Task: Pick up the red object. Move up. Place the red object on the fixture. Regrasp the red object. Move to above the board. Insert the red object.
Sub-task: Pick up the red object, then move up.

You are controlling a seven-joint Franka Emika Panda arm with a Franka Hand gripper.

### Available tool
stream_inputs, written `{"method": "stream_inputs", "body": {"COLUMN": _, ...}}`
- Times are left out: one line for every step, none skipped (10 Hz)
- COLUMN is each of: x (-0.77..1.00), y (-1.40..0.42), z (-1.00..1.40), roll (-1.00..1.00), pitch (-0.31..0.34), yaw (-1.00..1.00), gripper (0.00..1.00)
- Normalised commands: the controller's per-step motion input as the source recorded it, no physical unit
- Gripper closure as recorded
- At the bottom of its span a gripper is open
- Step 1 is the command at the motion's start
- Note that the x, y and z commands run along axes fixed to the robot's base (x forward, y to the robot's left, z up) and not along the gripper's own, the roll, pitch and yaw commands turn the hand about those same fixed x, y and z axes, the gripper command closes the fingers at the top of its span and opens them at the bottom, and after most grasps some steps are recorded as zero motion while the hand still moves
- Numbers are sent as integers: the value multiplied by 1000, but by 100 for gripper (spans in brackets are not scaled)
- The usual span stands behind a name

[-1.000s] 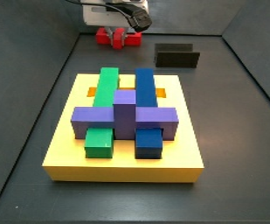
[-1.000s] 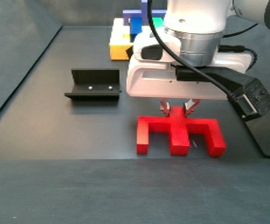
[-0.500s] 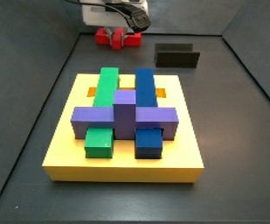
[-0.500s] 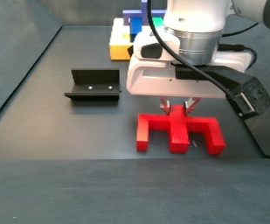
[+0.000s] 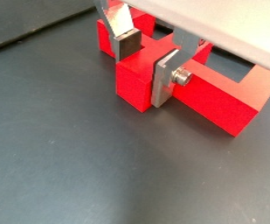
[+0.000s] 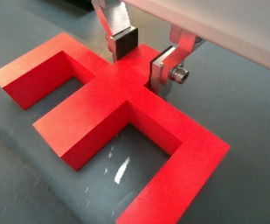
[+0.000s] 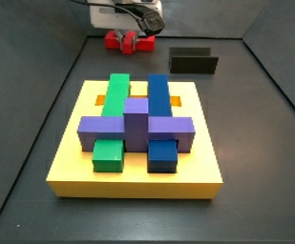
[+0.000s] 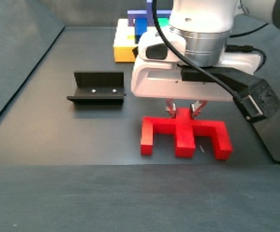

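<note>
Gripper (image 8: 183, 111) low over the red object (image 8: 185, 137), which lies flat on the dark table (image 8: 93, 186) at the far end from the board (image 7: 136, 181). Fingers (image 5: 166, 77) straddle the short stub on the object's back, opposite the middle prong, in both wrist views: silver plates narrow, one on each side wall, pads at or very near the red faces; full contact hard to confirm. Red object is a three-pronged, E-like block (image 6: 114, 109), not lifted. Fixture (image 8: 97, 88) stands apart to the side, bare. Board carries green (image 7: 113, 110), blue (image 7: 160, 114) and purple (image 7: 136, 129) blocks crossed in a stack.
</note>
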Motion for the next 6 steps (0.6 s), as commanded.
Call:
{"method": "stream_inputs", "body": {"x": 0, "y": 0, "z": 0, "roll": 0, "pitch": 0, "yaw": 0, "gripper": 100}}
{"method": "stream_inputs", "body": {"x": 0, "y": 0, "z": 0, "roll": 0, "pitch": 0, "yaw": 0, "gripper": 100}}
{"method": "stream_inputs", "body": {"x": 0, "y": 0, "z": 0, "roll": 0, "pitch": 0, "yaw": 0, "gripper": 100}}
{"method": "stream_inputs", "body": {"x": 0, "y": 0, "z": 833, "roll": 0, "pitch": 0, "yaw": 0, "gripper": 100}}
{"method": "stream_inputs", "body": {"x": 30, "y": -1, "z": 827, "roll": 3, "pitch": -6, "yaw": -67, "gripper": 100}}
{"method": "stream_inputs", "body": {"x": 14, "y": -7, "z": 688, "roll": 12, "pitch": 17, "yaw": -72, "gripper": 100}}
